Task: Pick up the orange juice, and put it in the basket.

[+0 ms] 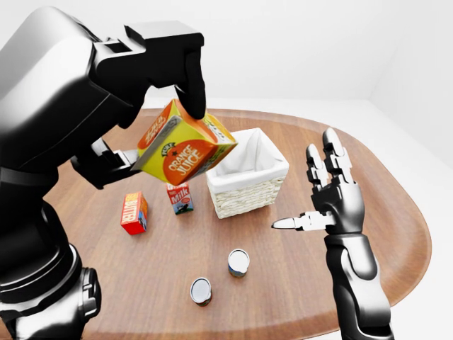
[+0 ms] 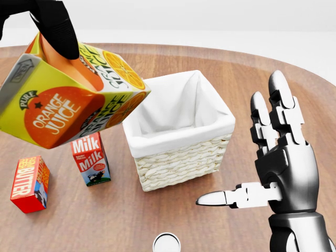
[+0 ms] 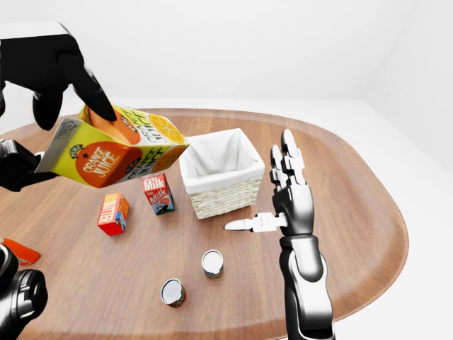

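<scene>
The orange juice carton point(image 3: 113, 152) is gripped, tilted, by the left robot hand point(image 3: 53, 74) and held in the air just left of the basket point(image 2: 178, 131) in the head view. Below it, a milk carton point(image 2: 91, 159) and a butter box point(image 2: 30, 184) stand on the worktop point(image 1: 297, 283). The right robot hand point(image 2: 262, 157) is held spread, empty, right of the basket.
</scene>
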### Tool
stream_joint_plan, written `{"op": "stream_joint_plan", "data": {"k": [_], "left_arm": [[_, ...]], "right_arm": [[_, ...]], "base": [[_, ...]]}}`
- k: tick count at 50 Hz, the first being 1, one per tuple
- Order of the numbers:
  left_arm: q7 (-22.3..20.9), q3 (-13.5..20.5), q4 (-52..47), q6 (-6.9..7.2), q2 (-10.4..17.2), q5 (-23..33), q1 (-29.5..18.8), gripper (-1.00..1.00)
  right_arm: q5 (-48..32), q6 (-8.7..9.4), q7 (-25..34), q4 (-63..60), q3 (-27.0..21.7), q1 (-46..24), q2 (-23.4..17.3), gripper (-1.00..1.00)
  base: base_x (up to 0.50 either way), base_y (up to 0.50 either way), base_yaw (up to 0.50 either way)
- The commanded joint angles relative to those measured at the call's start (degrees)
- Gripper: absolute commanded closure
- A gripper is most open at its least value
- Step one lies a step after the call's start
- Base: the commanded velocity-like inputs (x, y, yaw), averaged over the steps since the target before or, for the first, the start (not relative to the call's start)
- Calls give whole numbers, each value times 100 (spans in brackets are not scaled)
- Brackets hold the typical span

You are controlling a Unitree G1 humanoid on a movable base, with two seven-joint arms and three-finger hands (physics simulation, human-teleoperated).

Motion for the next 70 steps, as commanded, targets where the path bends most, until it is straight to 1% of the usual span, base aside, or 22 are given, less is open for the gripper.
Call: {"op": "stream_joint_plan", "data": {"k": [1,4,10,16,20,22,27,33,37,41,47,51,53,55,59,61,62,64,67,68,69,70], "left_arm": [[-1,-457,709,0,-214,112,-1213,100],[-1,-550,945,0,-367,188,-1435,100],[-1,-751,1471,0,-714,462,-1673,100],[-1,-906,2411,0,-980,702,-2192,100],[-1,-961,3016,0,-1076,801,-2514,100],[-1,-1007,3721,0,-1116,929,-2874,100],[-1,-1063,4813,0,-1177,1103,-3317,100],[-1,-1130,5555,0,-1312,1270,-3536,100],[-1,-1216,5952,0,-1426,1442,-3570,100],[-1,-1228,6279,0,-1495,1544,-3660,100],[-1,-1311,7224,0,-1645,1823,-3901,100],[-1,-1361,7781,0,-1789,1928,-4084,100],[-1,-1351,8057,0,-1850,1889,-4149,100],[8,-1417,8333,0,-1853,2025,-4187,100],[454,-1496,8955,0,-1879,2352,-4334,100],[843,-1480,9309,0,-1905,2455,-4525,100],[1156,-1481,9452,0,-1902,2543,-4612,100],[1251,-1451,9675,0,-1925,2511,-4717,100],[1595,-1512,9938,0,-1927,2665,-4757,100],[1651,-1522,9992,0,-1929,2703,-4761,100],[1859,-1547,10040,0,-1922,2801,-4773,100],[1776,-1525,10103,0,-1933,2775,-4786,100]], "right_arm": [[-3,0,2,8,4,0,0,-100],[1,0,7,25,2,-4,1,-100],[26,0,19,29,-21,1,-4,-100],[29,0,35,13,-18,28,-4,-100],[16,0,25,10,0,29,2,-100],[16,0,25,5,-1,27,1,-100],[28,0,29,31,-6,12,1,-100],[42,0,22,23,-15,-13,-5,-100],[52,0,22,13,-26,-26,-10,-100],[54,0,27,15,-17,-16,-6,-100],[63,0,27,-25,-17,-4,-7,-100],[64,0,32,-16,-21,0,-7,-100],[68,0,33,-20,-25,-1,-8,-100],[84,0,37,-25,-40,-3,-10,-100],[77,0,37,-6,-30,-6,-8,-100],[73,0,35,-21,-25,3,-8,-100],[79,0,38,-29,-29,4,-9,-100],[88,0,40,-15,-39,1,-10,-100],[79,0,45,0,-32,8,-9,-100],[84,0,46,1,-33,4,-9,-100],[83,0,44,9,-34,-1,-9,-100],[70,0,43,19,-29,0,-9,-100]], "base": [[0,0,0],[0,0,0],[0,0,0],[0,0,0],[0,0,0],[0,0,0],[0,0,0],[0,0,0],[0,0,0],[0,0,0],[0,0,0],[0,0,0],[0,0,0],[0,0,0],[0,0,0],[0,0,0],[0,0,0],[0,0,0],[0,0,0],[0,0,0],[0,0,0],[0,0,0]]}}
